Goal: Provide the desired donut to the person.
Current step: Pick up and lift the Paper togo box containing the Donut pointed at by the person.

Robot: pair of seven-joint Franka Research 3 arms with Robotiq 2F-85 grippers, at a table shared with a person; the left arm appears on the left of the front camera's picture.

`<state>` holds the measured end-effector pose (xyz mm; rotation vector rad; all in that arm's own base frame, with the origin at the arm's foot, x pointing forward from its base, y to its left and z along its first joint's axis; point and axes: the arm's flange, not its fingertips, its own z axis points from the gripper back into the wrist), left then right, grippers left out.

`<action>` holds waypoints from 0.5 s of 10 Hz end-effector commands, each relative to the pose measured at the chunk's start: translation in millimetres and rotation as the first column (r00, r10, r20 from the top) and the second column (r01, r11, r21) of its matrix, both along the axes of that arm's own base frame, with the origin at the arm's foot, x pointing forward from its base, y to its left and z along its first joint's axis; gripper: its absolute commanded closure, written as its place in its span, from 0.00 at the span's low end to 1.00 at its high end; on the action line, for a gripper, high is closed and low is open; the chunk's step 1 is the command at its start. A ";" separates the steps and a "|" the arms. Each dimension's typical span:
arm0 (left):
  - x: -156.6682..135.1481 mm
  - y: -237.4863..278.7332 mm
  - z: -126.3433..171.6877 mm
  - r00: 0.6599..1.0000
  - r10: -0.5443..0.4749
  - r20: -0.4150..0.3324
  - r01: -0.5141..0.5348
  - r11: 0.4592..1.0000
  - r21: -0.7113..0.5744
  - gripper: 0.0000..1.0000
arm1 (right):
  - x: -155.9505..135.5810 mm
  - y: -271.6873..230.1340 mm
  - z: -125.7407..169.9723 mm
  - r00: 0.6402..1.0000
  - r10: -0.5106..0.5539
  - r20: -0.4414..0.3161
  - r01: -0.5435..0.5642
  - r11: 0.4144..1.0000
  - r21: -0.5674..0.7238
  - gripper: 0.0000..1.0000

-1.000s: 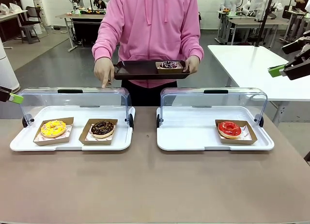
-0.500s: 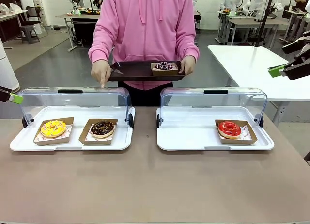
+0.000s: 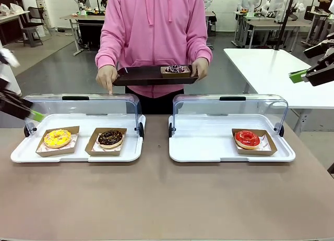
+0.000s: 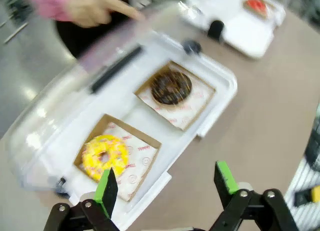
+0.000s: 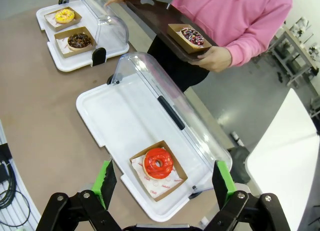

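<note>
I am keeping my left claw (image 4: 164,177) released, its green pads spread wide over the yellow donut (image 4: 104,156). The chocolate donut (image 4: 171,87) is sitting just beside that one in the same white case (image 4: 220,83). My right claw (image 5: 163,175) is hanging released and empty above the red donut (image 5: 158,163) in the other case (image 5: 100,116). Across the table (image 3: 156,199), the person (image 3: 154,32) is pointing one hand (image 3: 107,76) down at the first case's clear lid (image 3: 83,108). The person is also gripping a dark tray (image 3: 141,76) carrying a sprinkled donut (image 3: 175,69).
</note>
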<state>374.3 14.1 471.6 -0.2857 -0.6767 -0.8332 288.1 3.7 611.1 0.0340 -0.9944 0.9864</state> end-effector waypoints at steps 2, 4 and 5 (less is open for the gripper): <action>30.6 -66.2 -53.7 0.966 -0.241 -0.096 0.259 0.913 0.317 0.00 | -0.7 0.0 -1.4 1.000 -0.009 -0.013 0.008 1.000 -0.010 0.00; 37.8 -100.5 -80.3 0.913 -0.387 -0.126 0.401 0.805 0.437 0.00 | -0.7 0.0 -1.4 1.000 -0.009 -0.013 0.008 1.000 -0.010 0.00; 40.4 -111.6 -89.0 0.847 -0.520 -0.111 0.512 0.742 0.432 0.00 | -0.7 0.0 -1.4 1.000 -0.009 -0.013 0.008 1.000 -0.010 0.00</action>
